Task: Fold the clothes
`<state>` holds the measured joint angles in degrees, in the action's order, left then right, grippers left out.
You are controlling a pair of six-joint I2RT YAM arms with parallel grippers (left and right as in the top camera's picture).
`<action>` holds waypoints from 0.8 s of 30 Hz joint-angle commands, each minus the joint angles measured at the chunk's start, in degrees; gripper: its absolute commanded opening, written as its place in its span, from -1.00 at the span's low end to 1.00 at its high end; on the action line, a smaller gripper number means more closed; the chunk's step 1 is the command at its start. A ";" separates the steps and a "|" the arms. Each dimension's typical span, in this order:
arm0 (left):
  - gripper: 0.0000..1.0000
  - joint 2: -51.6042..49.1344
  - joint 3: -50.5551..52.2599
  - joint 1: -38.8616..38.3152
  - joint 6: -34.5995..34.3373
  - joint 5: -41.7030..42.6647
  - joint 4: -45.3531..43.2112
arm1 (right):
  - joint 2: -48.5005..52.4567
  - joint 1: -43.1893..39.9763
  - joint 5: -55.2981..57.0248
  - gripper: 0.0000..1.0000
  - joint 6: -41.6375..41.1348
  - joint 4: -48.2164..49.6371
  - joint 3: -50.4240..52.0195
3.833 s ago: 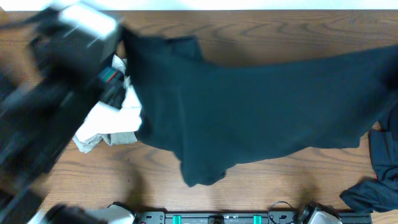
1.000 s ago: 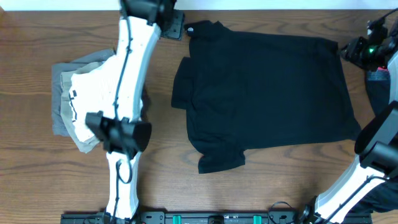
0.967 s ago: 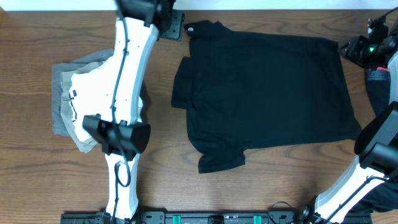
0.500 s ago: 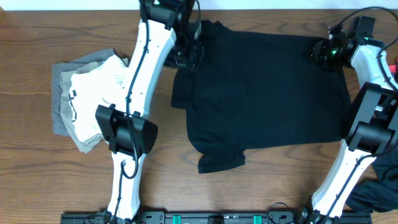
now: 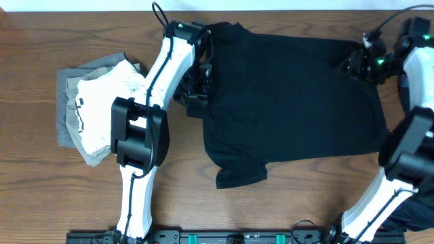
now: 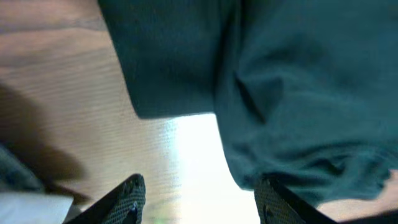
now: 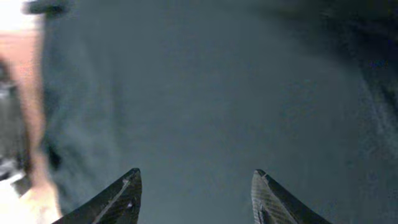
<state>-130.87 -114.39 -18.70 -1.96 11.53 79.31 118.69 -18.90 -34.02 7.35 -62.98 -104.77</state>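
A black T-shirt point(image 5: 291, 102) lies spread flat on the wooden table, collar at the far left and one sleeve near the front. My left gripper point(image 5: 196, 88) hovers at the shirt's left sleeve. In the left wrist view it point(image 6: 200, 193) is open, with bare wood between the fingers and the right fingertip point(image 6: 273, 199) at the hem of the dark cloth point(image 6: 311, 93). My right gripper point(image 5: 356, 61) hangs over the shirt's far right corner. Its wrist view shows it point(image 7: 194, 186) open with only smooth shirt fabric point(image 7: 217, 93) below and nothing held.
A pile of folded grey and white clothes point(image 5: 91, 112) sits at the left of the table. More dark clothing point(image 5: 422, 215) lies at the front right edge, behind the right arm. The left arm point(image 5: 139, 135) rises beside the folded pile.
My left gripper has come from the collar down to the left sleeve. My right gripper swung in from the table's right edge over the shirt's far right corner. The shirt has come down flat onto the table.
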 commanded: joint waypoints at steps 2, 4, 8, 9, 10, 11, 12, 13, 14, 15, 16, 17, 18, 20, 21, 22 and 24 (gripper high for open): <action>0.16 -0.26 7.08 0.20 -0.57 -1.70 -7.82 | -7.34 -0.22 -3.72 0.08 3.69 -2.84 -0.44; 0.16 -0.26 9.68 0.20 0.00 -1.70 -11.69 | -9.31 -0.22 -3.67 0.08 3.69 -3.91 -0.44; 0.03 -0.26 14.91 0.22 1.27 -2.03 -18.47 | -12.02 -0.22 -1.77 0.08 3.65 -5.22 -0.44; -0.20 -0.26 16.13 0.20 1.27 -2.64 -19.89 | -12.33 -0.22 -1.77 0.07 3.65 -5.46 -0.44; -0.46 -0.26 17.20 0.20 1.22 -3.65 -21.05 | -12.37 -0.22 -1.77 0.07 3.65 -5.70 -0.44; -0.74 -0.26 18.14 0.20 1.11 -4.85 -21.90 | -12.35 -0.22 -1.75 0.07 3.65 -6.19 -0.44; -0.86 -0.26 19.19 0.20 0.11 -6.93 -22.77 | -12.24 -0.20 -0.83 0.05 3.63 -6.75 -0.42; -0.88 -0.26 19.65 0.26 -1.05 -9.09 -22.88 | -12.04 -0.15 1.03 0.05 3.39 -7.39 -0.39; -0.88 -0.26 19.74 0.39 -2.67 -12.17 -22.45 | -11.87 -0.07 3.21 0.05 3.19 -7.91 -0.33; -0.88 -0.26 19.74 0.68 -5.40 -16.48 -21.75 | -11.74 0.00 6.10 0.06 1.90 -8.04 -0.07; -0.88 -0.24 19.71 0.94 -7.48 -19.28 -21.38 | -11.67 0.07 8.46 0.06 0.28 -7.72 0.37; -0.88 -0.17 19.71 1.55 -9.49 -21.73 -21.20 | -11.65 0.09 10.64 0.07 -1.46 -6.91 1.22; -0.88 -0.17 19.65 2.12 -9.60 -21.84 -21.38 | -11.65 0.09 12.02 0.08 -2.75 -5.81 2.38; -0.88 -0.17 19.56 3.15 -9.55 -21.18 -21.79 | -11.65 0.04 14.34 0.10 -4.85 -3.93 5.16; -0.88 -0.17 19.52 3.52 -9.53 -21.20 -21.79 | -11.65 0.04 15.63 0.11 -5.97 -3.08 6.67; -0.88 -0.17 19.28 3.87 -9.53 -21.20 -21.73 | -11.65 0.04 17.40 0.11 -7.41 -2.21 8.59; -0.88 -0.17 18.75 4.26 -9.51 -21.20 -21.53 | -11.65 0.00 20.26 0.10 -9.55 -0.87 12.17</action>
<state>-128.64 -97.03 -16.43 -9.30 -4.58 57.87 106.98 -18.90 -20.84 3.16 -64.55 -96.84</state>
